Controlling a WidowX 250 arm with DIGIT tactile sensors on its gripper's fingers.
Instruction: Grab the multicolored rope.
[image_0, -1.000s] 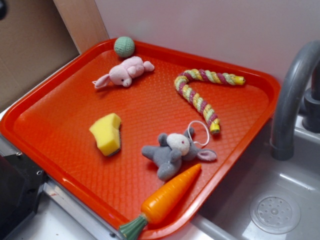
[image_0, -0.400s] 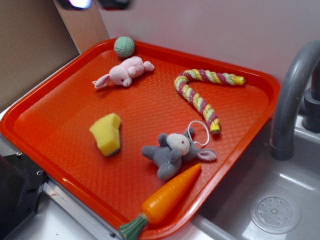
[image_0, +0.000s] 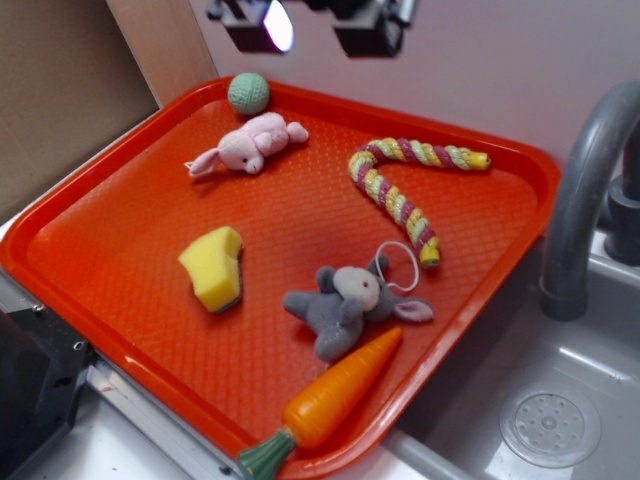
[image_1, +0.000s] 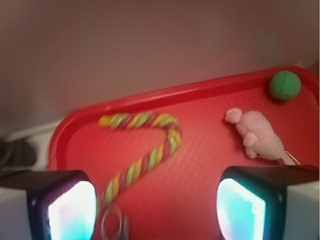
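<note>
The multicolored rope (image_0: 402, 186) lies bent like a cane on the right part of the orange tray (image_0: 120, 180), striped pink, yellow and pale green. In the wrist view the rope (image_1: 148, 150) runs from the far rim down toward my left finger. My gripper (image_0: 305, 22) hangs high above the tray's far edge, roughly in line with the rope's bend. Its jaws stand wide open and empty, with both glowing pads (image_1: 71, 210) at the bottom of the wrist view.
On the tray are a pink plush rabbit (image_0: 250, 143), a green ball (image_0: 248, 93), a yellow sponge (image_0: 214, 266), a grey plush (image_0: 348, 300), a thin white string loop (image_0: 402, 262) and an orange carrot (image_0: 335, 392). A grey faucet (image_0: 585, 190) and sink stand at right.
My gripper has come into the exterior view at the top and moved right along the tray's far edge. Nothing on the tray has moved.
</note>
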